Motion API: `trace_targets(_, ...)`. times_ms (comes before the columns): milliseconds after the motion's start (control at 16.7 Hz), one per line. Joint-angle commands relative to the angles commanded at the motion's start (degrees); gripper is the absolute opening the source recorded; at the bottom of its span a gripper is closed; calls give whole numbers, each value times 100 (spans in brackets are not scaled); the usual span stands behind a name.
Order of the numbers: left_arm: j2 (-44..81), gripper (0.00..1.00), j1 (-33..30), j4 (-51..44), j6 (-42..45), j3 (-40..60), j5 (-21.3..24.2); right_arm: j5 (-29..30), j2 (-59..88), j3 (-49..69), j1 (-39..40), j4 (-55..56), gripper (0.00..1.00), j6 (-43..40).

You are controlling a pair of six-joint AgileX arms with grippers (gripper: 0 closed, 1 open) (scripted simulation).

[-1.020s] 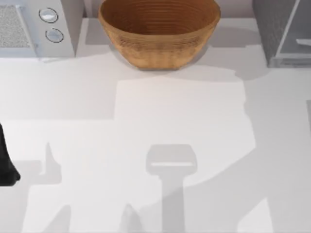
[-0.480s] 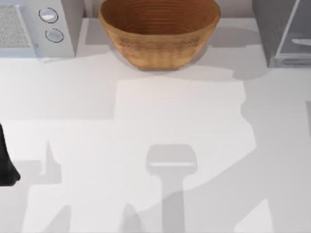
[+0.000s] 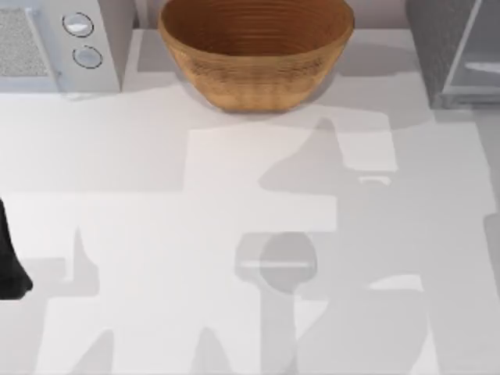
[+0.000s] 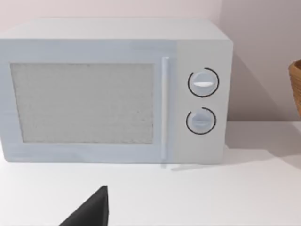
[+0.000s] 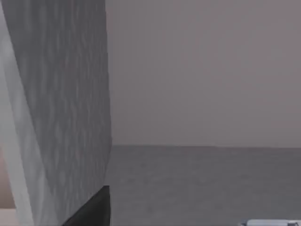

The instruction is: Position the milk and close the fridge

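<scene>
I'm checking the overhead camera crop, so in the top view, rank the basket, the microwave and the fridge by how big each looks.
1. Woven basket, largest.
2. and 3. Microwave and fridge: alike, each cut off at a corner, so I won't rank them.

The left arm is at the left edge.

My left arm (image 3: 9, 262) sits parked at the far left edge of the top view, low in the frame, a dark shape just inside the border. In each wrist view a dark wedge of that arm's end effector pokes in at the lower left: left end effector (image 4: 90, 212), right end effector (image 5: 91, 211).
</scene>
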Motion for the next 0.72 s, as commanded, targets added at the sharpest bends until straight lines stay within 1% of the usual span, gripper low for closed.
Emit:
trace_targets(360, 0, 100, 0, 0, 0, 0, 0, 345, -3840, -2108, 400, -1495, 100, -28)
trace_targets(720, 0, 100, 0, 0, 0, 0, 0, 472, -7447, -3921, 564, -3168, 100, -8)
